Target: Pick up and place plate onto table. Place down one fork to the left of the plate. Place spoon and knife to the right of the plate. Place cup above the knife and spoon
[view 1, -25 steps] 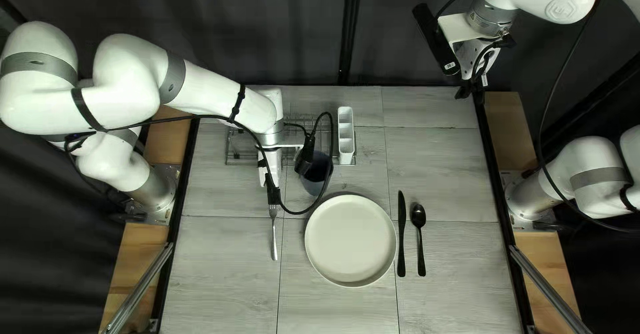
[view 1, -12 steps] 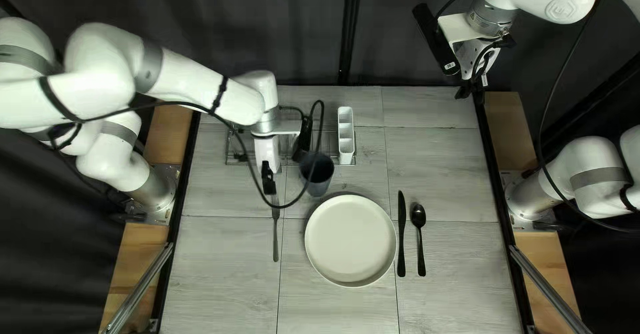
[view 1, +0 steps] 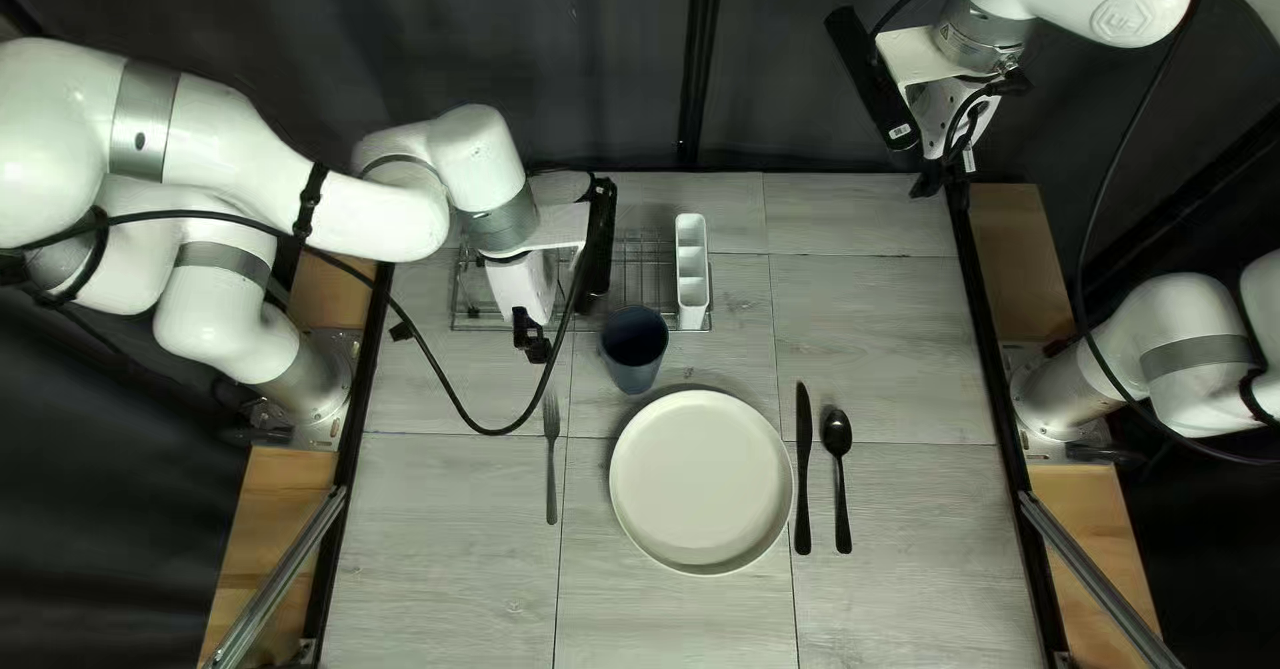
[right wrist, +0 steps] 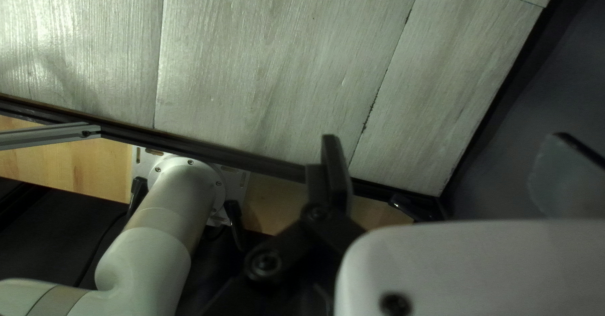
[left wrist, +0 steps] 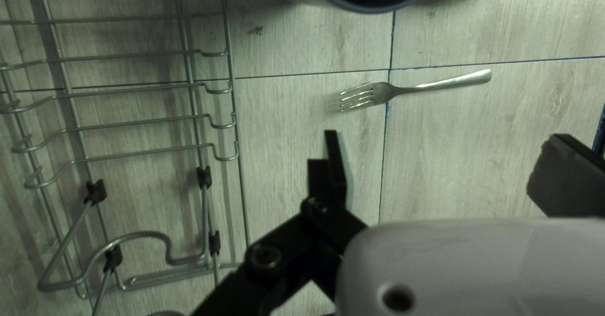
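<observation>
Off-white, round and rimmed: one plate (view 1: 702, 482), flat on the worktop (view 1: 887, 322). Cutlery count: three. One silver fork (view 1: 551, 462), four-tined, lies left of the plate in the top left view; one black knife (view 1: 803, 482) and one black spoon (view 1: 836, 436) lie right of it, knife nearer. One dark blue-grey cup (view 1: 632, 346) stands upright between the plate and the wire rack (view 1: 458, 298). The robot's left tool (view 1: 532, 341) is spread above the worktop, near the rack. Its right tool (view 1: 944, 184) is also spread, raised at the worktop's far right corner.
</observation>
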